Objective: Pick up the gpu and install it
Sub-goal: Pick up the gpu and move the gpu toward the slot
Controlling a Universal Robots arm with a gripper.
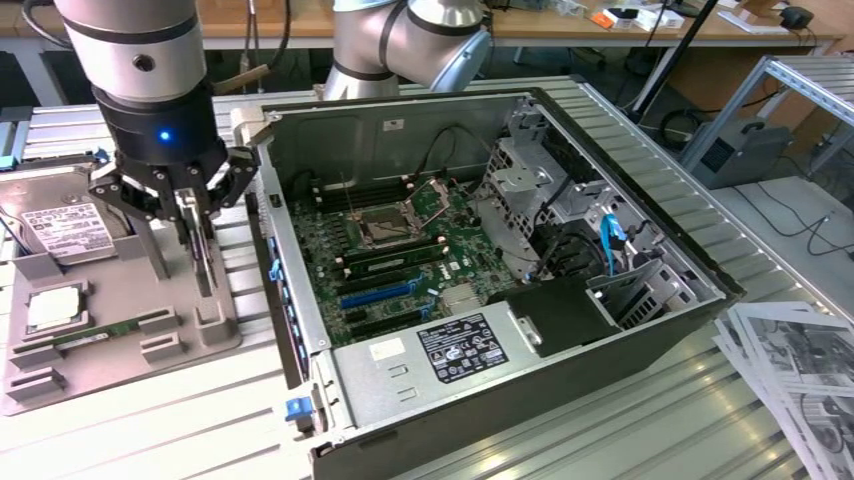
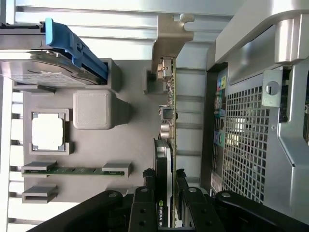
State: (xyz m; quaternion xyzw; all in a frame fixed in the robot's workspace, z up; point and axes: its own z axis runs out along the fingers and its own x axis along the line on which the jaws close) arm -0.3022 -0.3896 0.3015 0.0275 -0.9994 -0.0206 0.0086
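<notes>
Pincer [image 1: 195, 212] part-closed, clamped on gpu [image 1: 203, 262]. Card hangs upright on edge over tray [image 1: 134, 375], just beside open case [image 1: 534, 400]. Edge-down probably suits a slot. Can't tell if it's clear of the tray. Tray holds hard drive [image 1: 60, 225], CPU [image 1: 51, 308], memory stick [image 1: 100, 332].

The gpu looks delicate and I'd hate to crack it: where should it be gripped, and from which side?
Probably by its upper long edge, from straight above: the gpu stands on edge in the grey tray, so both flat faces are free for the gripper to pinch.
</notes>
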